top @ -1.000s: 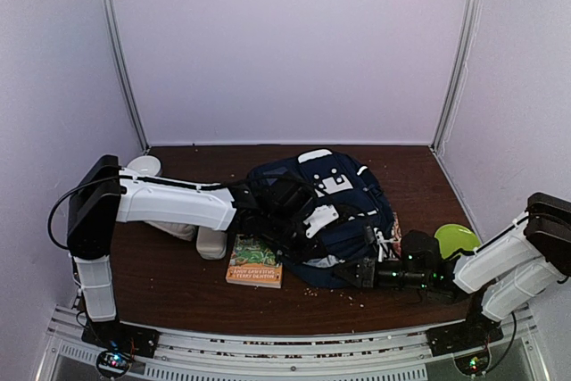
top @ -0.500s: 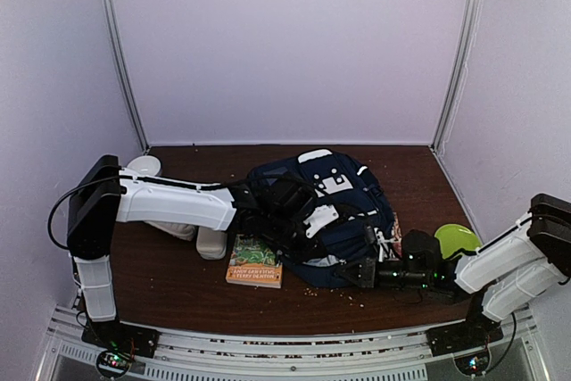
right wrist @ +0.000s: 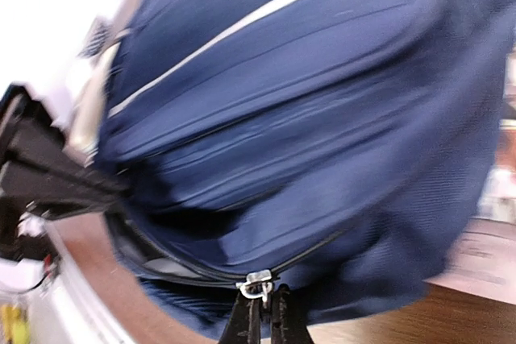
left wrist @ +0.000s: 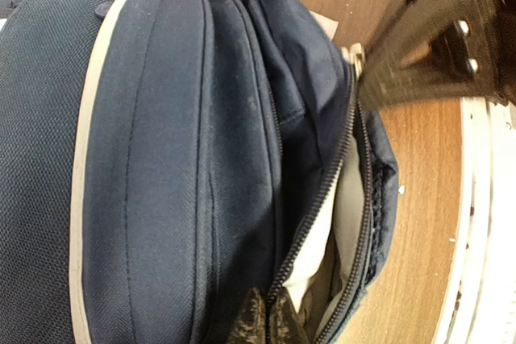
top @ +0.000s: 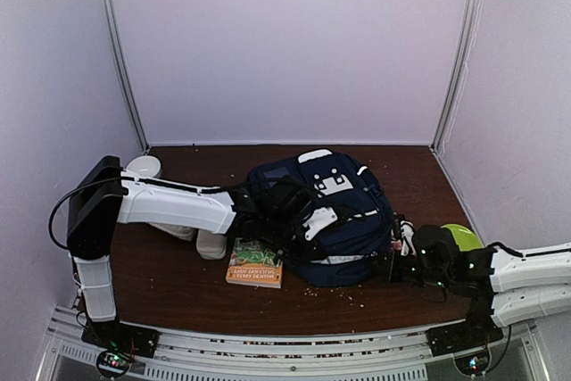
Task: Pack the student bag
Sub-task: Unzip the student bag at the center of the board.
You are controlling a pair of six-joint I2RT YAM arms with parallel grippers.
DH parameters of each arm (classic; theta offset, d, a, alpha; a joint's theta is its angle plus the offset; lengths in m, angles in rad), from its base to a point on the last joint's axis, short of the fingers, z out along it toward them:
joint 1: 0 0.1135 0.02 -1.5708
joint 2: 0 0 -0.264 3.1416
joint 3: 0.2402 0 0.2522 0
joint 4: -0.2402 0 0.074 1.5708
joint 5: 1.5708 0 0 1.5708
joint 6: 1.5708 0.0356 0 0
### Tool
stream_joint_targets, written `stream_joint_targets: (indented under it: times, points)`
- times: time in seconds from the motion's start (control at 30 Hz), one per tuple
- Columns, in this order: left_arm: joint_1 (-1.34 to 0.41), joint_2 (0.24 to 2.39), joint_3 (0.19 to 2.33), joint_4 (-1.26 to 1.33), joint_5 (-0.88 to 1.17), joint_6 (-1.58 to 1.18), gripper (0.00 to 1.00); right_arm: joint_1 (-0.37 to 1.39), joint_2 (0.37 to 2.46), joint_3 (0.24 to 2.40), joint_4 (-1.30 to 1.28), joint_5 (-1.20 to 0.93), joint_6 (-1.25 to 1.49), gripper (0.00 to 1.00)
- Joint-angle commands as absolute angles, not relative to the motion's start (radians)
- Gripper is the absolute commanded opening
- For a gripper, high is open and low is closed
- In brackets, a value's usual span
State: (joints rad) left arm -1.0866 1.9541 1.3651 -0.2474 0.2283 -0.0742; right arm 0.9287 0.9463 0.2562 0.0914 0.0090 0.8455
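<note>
Anchoring: left claw (left wrist: pixel 267 318) pinched shut on student bag (left wrist: pixel 153 167) opening edge; right claw (right wrist: pixel 264 320) clamped on zipper pull (right wrist: pixel 258 283), likely to run zip.

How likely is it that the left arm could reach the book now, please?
Probably not yet: the book lies exposed nearby, but the left gripper is shut on the zipper edge of the student bag.

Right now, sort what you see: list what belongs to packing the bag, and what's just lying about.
In the job: student bag; its zip pull, pinched by the right hand; left hand, gripping the bag's opening edge.
Lying about: book beside the bag (perhaps due to be packed); green disc; white round item.
</note>
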Motion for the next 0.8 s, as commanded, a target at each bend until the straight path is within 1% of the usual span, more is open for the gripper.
stream_joint_targets:
  times: [0.0,0.13,0.37,0.4,0.47,0.5,0.53,0.57,0.67,0.77]
  points:
    - [-1.086,1.923,1.349,-0.213,0.212,-0.086,0.0,0.923,0.909,0.289,-0.298,0.302,0.932,0.0]
    - [-1.086,1.908,1.343,-0.212,0.223,-0.089,0.0,0.886,0.946,0.296,-0.335,0.35,1.009,0.0]
    - [-1.108,1.87,1.32,-0.23,0.184,-0.089,0.0,0.861,1.018,0.325,-0.18,0.3,1.033,0.0]
    - [-1.116,1.852,1.307,-0.224,0.18,-0.089,0.05,0.863,1.017,0.327,-0.16,0.287,1.026,0.0]
    - [-1.127,1.811,1.277,-0.199,0.18,-0.097,0.28,0.867,1.011,0.326,-0.133,0.255,1.01,0.0]
    - [-1.131,1.79,1.263,-0.182,0.179,-0.103,0.38,0.869,1.01,0.327,-0.127,0.244,1.007,0.0]
    - [-1.137,1.773,1.254,-0.168,0.179,-0.109,0.45,0.873,1.008,0.327,-0.124,0.233,1.003,0.0]
    - [-1.142,1.759,1.25,-0.157,0.178,-0.114,0.5,0.875,1.005,0.327,-0.123,0.224,1.0,0.0]
    - [-1.155,1.748,1.27,-0.144,0.168,-0.119,0.61,0.891,0.997,0.324,-0.109,0.207,1.001,0.0]
    - [-1.164,1.778,1.331,-0.157,0.165,-0.108,0.64,0.909,0.98,0.319,-0.082,0.191,1.004,0.0]
